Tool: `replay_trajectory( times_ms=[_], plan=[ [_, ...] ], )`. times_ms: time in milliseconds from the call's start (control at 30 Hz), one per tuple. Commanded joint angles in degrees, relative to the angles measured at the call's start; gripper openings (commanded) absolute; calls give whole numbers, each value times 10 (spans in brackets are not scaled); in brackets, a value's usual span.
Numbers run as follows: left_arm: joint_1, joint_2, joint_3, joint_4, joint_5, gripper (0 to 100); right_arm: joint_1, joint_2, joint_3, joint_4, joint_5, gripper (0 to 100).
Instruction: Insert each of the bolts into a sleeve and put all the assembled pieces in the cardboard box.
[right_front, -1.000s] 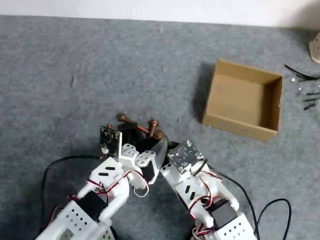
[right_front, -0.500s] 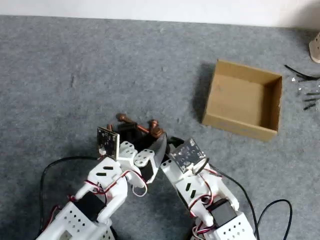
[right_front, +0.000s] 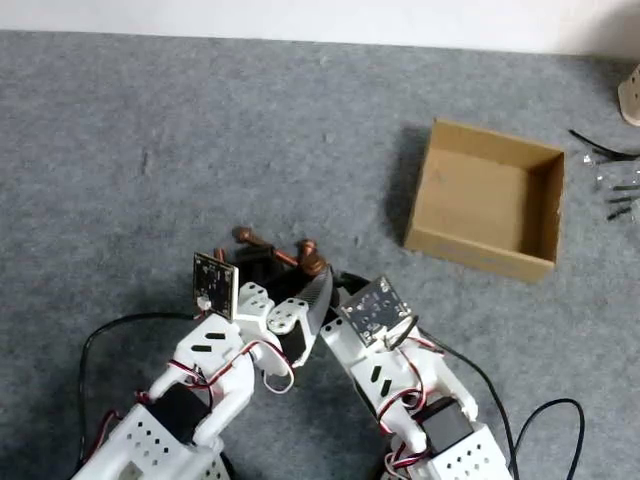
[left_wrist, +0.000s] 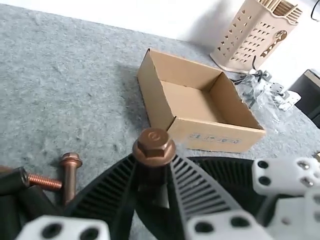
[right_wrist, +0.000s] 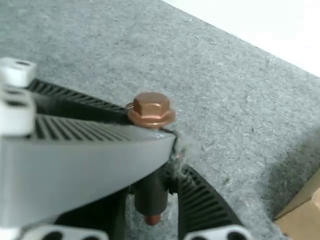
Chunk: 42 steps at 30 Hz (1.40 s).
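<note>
Pinching the bolt (left_wrist: 154, 146) just under its hex head, the left gripper (left_wrist: 152, 167) meets the right gripper (right_wrist: 151, 199), whose jaws clamp the black sleeve (right_wrist: 150, 190) lower down (the bolt's tip pokes out beneath). The cardboard box (left_wrist: 215, 136) sits well beyond both jaws; a loose bolt (left_wrist: 70, 171) lies just beside them.

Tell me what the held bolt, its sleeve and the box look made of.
The bolt looks like metal, copper-coloured, with a slightly shiny hex head. The sleeve is matte black, likely plastic or rubber. The box is plain brown cardboard, cut edges showing.
</note>
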Motion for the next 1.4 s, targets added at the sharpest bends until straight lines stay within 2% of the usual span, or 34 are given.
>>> replay_trajectory(
  times_ms=[0, 300, 867, 933, 1100, 1167, 1233, 1367],
  plan=[
    [11, 12, 16, 31, 0, 59, 28, -14, 58, -31, 1, 7],
    [-90, 12, 16, -28, 4, 59, 28, -14, 57, -29, 1, 7],
    [-88, 12, 16, -30, 1, 67, 51, -14, 57, -29, 1, 7],
    [-83, 12, 16, -28, 1, 117, 50, -14, 57, -29, 1, 7],
    [-40, 15, 16, -6, 0, 377, 50, -14, 57, -29, 1, 7],
    [-31, 12, 16, 6, 0, 444, 50, -14, 57, -29, 1, 7],
    [-46, 12, 15, 6, 4, 461, 50, -14, 57, -29, 1, 7],
    [-112, 11, 10, -17, 4, 409, 50, -14, 57, -29, 1, 7]
  ],
)
